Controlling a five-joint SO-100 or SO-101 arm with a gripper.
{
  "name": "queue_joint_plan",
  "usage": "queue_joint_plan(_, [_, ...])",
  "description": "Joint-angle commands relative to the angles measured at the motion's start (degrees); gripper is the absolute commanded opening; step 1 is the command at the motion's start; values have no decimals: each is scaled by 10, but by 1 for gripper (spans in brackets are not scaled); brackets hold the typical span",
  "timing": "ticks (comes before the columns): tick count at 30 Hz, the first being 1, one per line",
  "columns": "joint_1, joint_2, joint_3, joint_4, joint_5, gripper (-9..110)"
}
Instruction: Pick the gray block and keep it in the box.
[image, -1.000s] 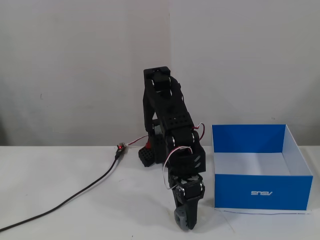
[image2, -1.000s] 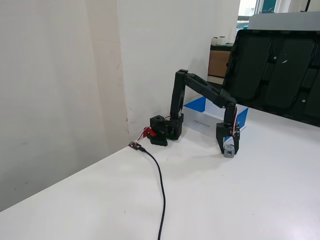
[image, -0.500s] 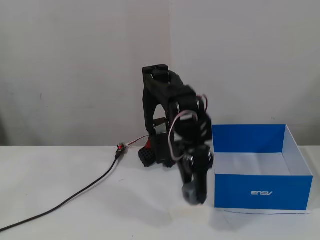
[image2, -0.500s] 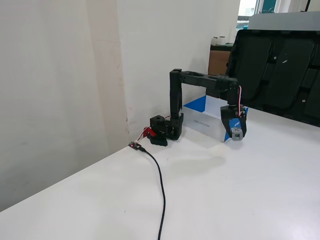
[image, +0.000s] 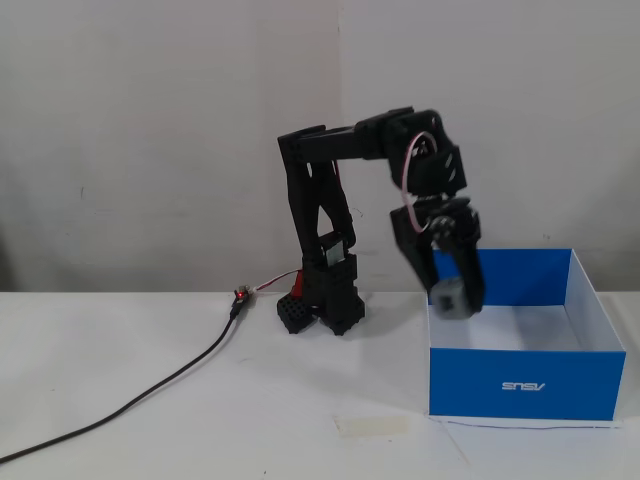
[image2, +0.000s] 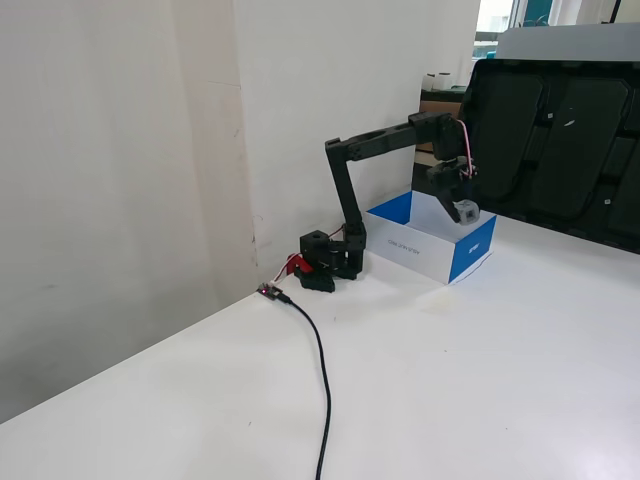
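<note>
Gray and small, the gray block (image: 450, 293) is sitting pinched between the fingers of the gripper (image: 452, 296), which is hanging at the right centre of a fixed view, just over the near-left corner of the box (image: 520, 385). In the other fixed view the block (image2: 468, 211) is showing at the upper right of the frame, above the box's (image2: 472, 250) blue end wall and white interior, clear of the floor of the tray.

Judging from this, the step in hand is the release into the box. To do it well, the arm should probably carry the block a little further inward from the wall, toward the middle of the white interior, and lower it before spreading the fingers, so the cube is not clipping the rim or bouncing out.

Being a cube, the block is offering no real long axis. It is looking slightly tilted in the grip, one pale face turned toward the camera; its marks are too blurred to read, so its exact facing cannot be told.
</note>
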Motion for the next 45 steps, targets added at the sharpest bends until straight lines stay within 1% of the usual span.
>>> queue_joint_plan(1, [-69, 55, -44, 10, 12, 3])
queue_joint_plan(10, [-157, 26, -34, -8, 42, 0])
queue_joint_plan(22, [-237, -25, -100, -8, 69, 0])
queue_joint_plan(23, [-243, -38, -107, -4, 66, 10])
queue_joint_plan(24, [-250, -49, -108, -2, 62, 28])
queue_joint_plan(25, [-257, -58, -105, -3, 62, 58])
queue_joint_plan(26, [-263, -65, -101, -4, 62, 62])
queue_joint_plan(29, [-275, -70, -87, -13, 67, 60])
queue_joint_plan(34, [-276, -58, -82, -11, 65, 50])
queue_joint_plan(36, [-267, -52, -80, -5, 62, 42])
queue_joint_plan(40, [-220, -24, -61, -4, 61, 15])
queue_joint_plan(41, [-204, -17, -54, -4, 60, 10])
queue_joint_plan(43, [-175, 5, -32, -5, 45, 4])
queue_joint_plan(45, [-140, 34, -3, -8, 28, 3])
